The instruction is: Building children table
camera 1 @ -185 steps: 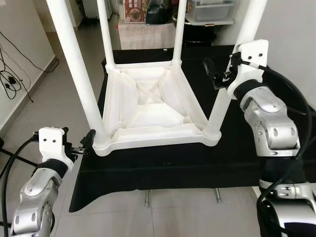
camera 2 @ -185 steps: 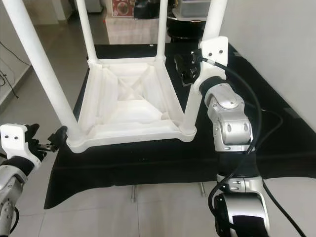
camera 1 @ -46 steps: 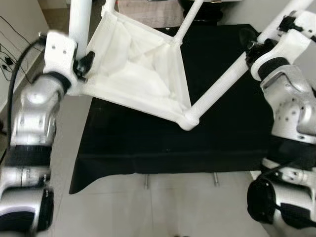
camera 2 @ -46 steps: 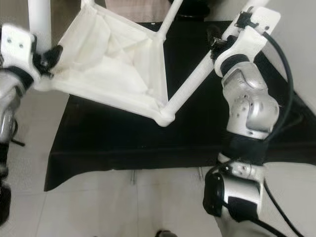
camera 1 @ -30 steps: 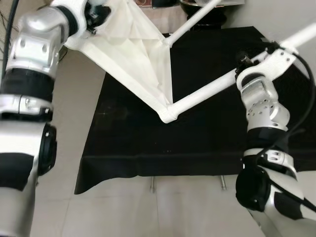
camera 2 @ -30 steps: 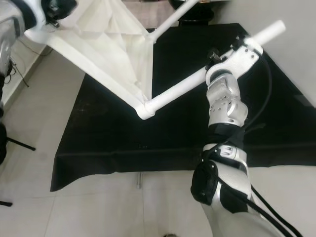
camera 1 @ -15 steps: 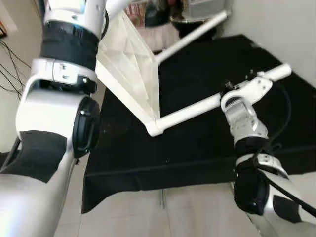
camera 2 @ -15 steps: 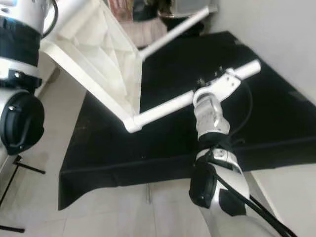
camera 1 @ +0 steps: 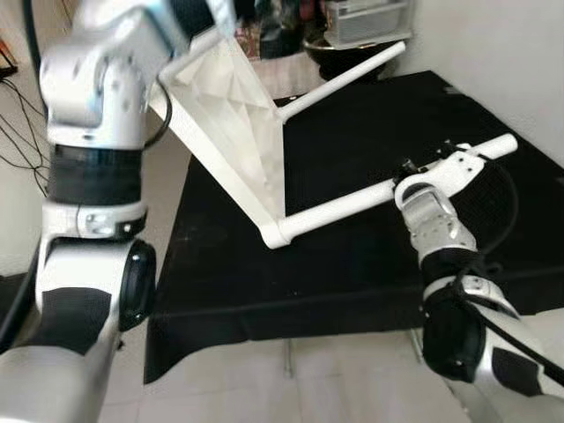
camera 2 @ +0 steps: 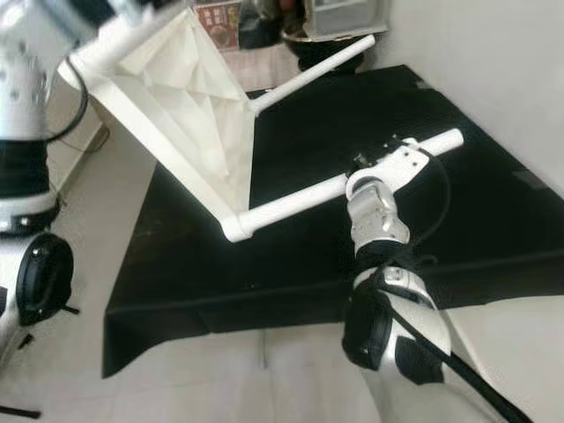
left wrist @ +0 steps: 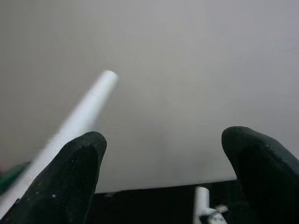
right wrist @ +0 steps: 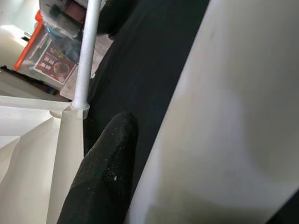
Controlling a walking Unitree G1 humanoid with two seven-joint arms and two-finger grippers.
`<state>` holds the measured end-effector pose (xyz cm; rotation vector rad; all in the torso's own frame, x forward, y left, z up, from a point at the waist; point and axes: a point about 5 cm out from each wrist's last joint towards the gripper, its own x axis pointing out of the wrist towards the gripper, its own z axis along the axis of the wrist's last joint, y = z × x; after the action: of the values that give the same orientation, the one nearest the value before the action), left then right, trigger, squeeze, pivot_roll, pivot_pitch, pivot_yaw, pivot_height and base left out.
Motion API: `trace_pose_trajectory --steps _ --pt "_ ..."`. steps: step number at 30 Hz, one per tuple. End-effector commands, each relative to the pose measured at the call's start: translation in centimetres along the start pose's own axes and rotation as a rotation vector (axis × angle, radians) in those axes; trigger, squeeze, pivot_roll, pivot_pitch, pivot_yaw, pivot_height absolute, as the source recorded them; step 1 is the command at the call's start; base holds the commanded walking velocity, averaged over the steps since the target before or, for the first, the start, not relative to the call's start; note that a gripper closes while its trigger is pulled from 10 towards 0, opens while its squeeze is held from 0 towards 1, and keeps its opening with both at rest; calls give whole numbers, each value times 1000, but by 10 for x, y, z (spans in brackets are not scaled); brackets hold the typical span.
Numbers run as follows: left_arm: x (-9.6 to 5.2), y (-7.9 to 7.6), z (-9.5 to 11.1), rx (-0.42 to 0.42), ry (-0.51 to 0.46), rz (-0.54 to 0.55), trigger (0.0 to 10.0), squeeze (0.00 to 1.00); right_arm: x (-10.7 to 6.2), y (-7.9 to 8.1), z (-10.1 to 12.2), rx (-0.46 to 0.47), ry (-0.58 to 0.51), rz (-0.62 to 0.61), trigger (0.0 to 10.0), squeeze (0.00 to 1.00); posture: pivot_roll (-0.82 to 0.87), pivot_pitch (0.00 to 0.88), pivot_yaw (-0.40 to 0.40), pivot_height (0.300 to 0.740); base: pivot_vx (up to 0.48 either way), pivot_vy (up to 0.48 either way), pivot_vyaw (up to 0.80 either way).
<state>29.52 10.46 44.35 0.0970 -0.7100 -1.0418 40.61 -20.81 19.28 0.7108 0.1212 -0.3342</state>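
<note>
The white children's table [camera 1: 238, 132] lies tipped on its side on the black-covered worktop [camera 1: 352, 264], with its underside facing right. One corner rests on the cloth. My right gripper [camera 1: 412, 169] is shut on the lower near leg [camera 1: 344, 204]; one black finger [right wrist: 105, 168] presses against that leg [right wrist: 210, 116]. My left arm [camera 1: 97, 79] is raised high beside the table's upper edge. My left gripper [left wrist: 166, 137] is open, with bare wall between its fingers and a white leg [left wrist: 79, 119] beside one finger.
Storage boxes and clutter [camera 1: 366, 18] stand beyond the worktop's far edge. A white wall [camera 1: 502, 53] runs close along the right. Tiled floor [camera 1: 264, 379] lies in front and to the left, with cables [camera 1: 18, 132] on it.
The table has been tipped further over onto its side, with its legs swinging down to the right. My left arm has risen and reached forward; my right gripper stays on the leg.
</note>
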Motion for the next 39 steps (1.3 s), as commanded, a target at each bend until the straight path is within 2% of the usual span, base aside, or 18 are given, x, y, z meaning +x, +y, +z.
trace_pose_trajectory --steps 1,2,3,5,6,7,10,17,19,22,25,28,32,34,35,37,38,39 --pt "-19 -9 -2 -12 20 50 10000 0 -32 -118 -111 -387 421 -391 10000 0 160 218 57 740 0 0 0" --pt "-19 -9 -2 -12 20 50 10000 0 -32 -118 -111 -387 421 -391 10000 0 160 218 57 740 0 0 0" --pt "-26 -13 -6 -21 33 74 10000 0 -34 -123 -112 -389 427 -409 10000 0 160 218 57 740 0 0 0" --pt "-26 -13 -6 -21 33 74 10000 0 -34 -123 -112 -389 427 -409 10000 0 160 218 57 740 0 0 0" --pt "-34 -18 -11 -33 52 106 10000 0 -35 -128 -112 -380 425 -426 10000 1000 162 224 48 740 0 0 0" --pt "-34 -18 -11 -33 52 106 10000 0 -35 -128 -112 -380 425 -426 10000 1000 162 224 48 740 0 0 0" --pt "-50 -26 -15 -50 93 146 10000 0 -36 -135 -107 -390 403 -468 10000 1000 159 226 40 740 0 0 0" --pt "-61 -31 -7 -45 120 176 10000 0 -34 -138 -99 -376 363 -495 10000 1000 154 228 35 740 0 0 0" --pt "-61 -31 -5 -42 121 181 10000 0 -31 -135 -95 -360 342 -477 10000 1000 152 229 35 740 0 0 0" --pt "-63 -30 -5 -49 131 212 10000 0 -19 -108 -82 -294 245 -322 10000 1000 146 228 31 740 0 0 0" --pt "-64 -31 -6 -54 137 221 10000 0 -16 -102 -75 -304 200 -294 10000 1000 139 226 27 740 0 0 0" --pt "-67 -32 -11 -65 152 238 10000 0 -11 -93 -53 -381 72 -285 10000 1000 138 223 23 740 0 0 0" --pt "-68 -33 -12 -65 156 241 10000 0 -10 -91 -47 -415 39 -278 10000 1000 137 222 21 740 0 0 0" --pt "-69 -34 -12 -69 159 247 10000 0 -8 -86 -41 -457 -1 -264 10000 1000 135 219 19 740 0 0 0" --pt "-70 -35 -12 -71 161 250 10000 0 -6 -78 -34 -523 -46 -236 10000 1000 134 217 17 740 0 0 0" --pt "-70 -35 -12 -71 161 250 10000 0 -6 -78 -34 -523 -46 -236 10000 1000 134 217 17 740 0 0 0" --pt "-71 -36 -13 -73 162 252 10000 0 -5 -68 -27 -599 -102 -204 10000 1000 133 216 16 740 0 0 0" --pt "-71 -36 -13 -73 162 252 10000 0 -5 -68 -27 -599 -102 -204 10000 1000 133 216 16 740 0 0 0"
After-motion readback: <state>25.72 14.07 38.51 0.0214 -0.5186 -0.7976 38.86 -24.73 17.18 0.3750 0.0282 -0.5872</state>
